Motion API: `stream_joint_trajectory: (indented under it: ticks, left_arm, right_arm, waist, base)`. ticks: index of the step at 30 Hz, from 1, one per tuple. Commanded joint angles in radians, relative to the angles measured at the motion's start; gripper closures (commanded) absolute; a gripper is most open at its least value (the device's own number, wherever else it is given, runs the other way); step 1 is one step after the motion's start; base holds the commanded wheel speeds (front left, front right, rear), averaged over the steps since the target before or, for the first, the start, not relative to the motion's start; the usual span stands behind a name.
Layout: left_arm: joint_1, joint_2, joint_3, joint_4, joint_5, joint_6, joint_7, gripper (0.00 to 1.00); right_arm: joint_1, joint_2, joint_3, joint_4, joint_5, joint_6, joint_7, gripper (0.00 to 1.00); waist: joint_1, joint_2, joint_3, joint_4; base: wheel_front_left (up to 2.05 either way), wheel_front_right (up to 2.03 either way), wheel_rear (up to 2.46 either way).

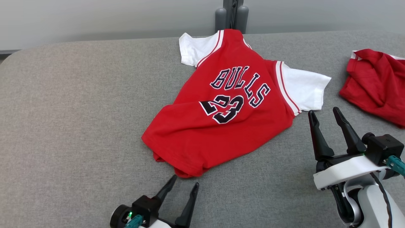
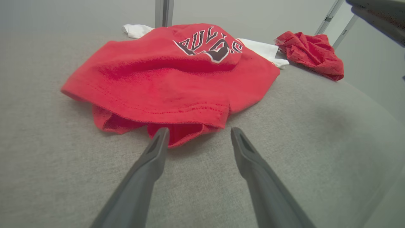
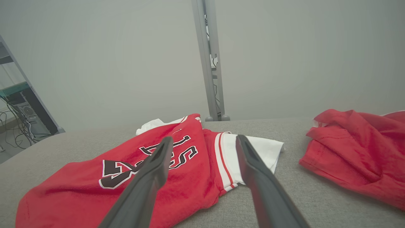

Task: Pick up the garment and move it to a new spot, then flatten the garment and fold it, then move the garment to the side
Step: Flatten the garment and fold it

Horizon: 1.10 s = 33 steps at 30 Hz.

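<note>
The grey bench (image 1: 63,126) carries the red garment (image 1: 190,136) near its middle, lying skewed with its hem (image 2: 177,112) bunched and tucked under (a second red cloth (image 1: 376,85) sits crumpled well apart to the right). The right pincer (image 1: 324,111) hovers spread just beside the white sleeve (image 1: 305,88). The left pincer (image 1: 185,180) is spread at the hem. A good pickup would likely pinch both layers at each end and lift evenly. The front reads "BULLS" over "23".

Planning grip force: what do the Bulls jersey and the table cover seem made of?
Bulls jersey: soft matte knit, probably cotton or polyester; it drapes in folds, hem stitched. Table cover: grey matte fabric, seemingly woven; fine speckled texture.
</note>
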Motion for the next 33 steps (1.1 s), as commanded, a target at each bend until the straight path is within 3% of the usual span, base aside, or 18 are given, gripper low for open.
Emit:
stream_joint_trajectory:
  ticks: [1, 13, 25, 26, 27, 33]
  left_arm:
    - [-0.022, 0.007, -0.01, 0.014, -0.006, -0.008, -0.001, 0.0]
    - [-0.178, 0.006, -0.136, 0.167, -0.07, -0.021, -0.001, 0.0]
    - [-0.231, 0.006, -0.109, 0.114, -0.082, 0.021, -0.001, 0.0]
    - [-0.23, 0.007, -0.097, 0.103, -0.086, 0.02, -0.001, 0.59]
    - [-0.227, 0.007, -0.087, 0.092, -0.086, 0.021, -0.001, 1.0]
    - [-0.199, 0.006, 0.003, 0.014, -0.074, 0.023, -0.001, 1.0]
  right_arm:
    - [-0.009, -0.003, -0.001, 0.005, -0.004, 0.0, -0.007, 0.0]
    - [-0.035, -0.007, 0.021, 0.011, -0.007, 0.0, -0.005, 0.0]
    - [-0.044, -0.001, 0.02, 0.022, -0.002, 0.0, -0.015, 0.0]
    - [-0.045, -0.001, 0.019, 0.024, -0.001, 0.0, -0.016, 0.0]
    - [-0.045, 0.0, 0.018, 0.026, 0.0, 0.0, -0.018, 0.0]
    - [-0.042, 0.003, 0.015, 0.042, 0.002, 0.0, -0.021, 0.0]
  waist:
    - [0.0, -0.0001, 0.004, -0.001]
    - [0.0, -0.0001, 0.043, -0.029]
    - [0.0, -0.0001, 0.058, -0.033]
    - [0.0, -0.0001, 0.057, -0.032]
    - [0.0, -0.0001, 0.056, -0.031]
    - [0.0, -0.0001, 0.041, -0.019]
  base:
    - [0.0, 0.0, 0.0]
    - [0.0, 0.0, 0.0]
    - [0.0, 0.0, 0.0]
    - [0.0, 0.0, 0.0]
    - [0.0, 0.0, 0.0]
    - [0.0, 0.0, 0.0]
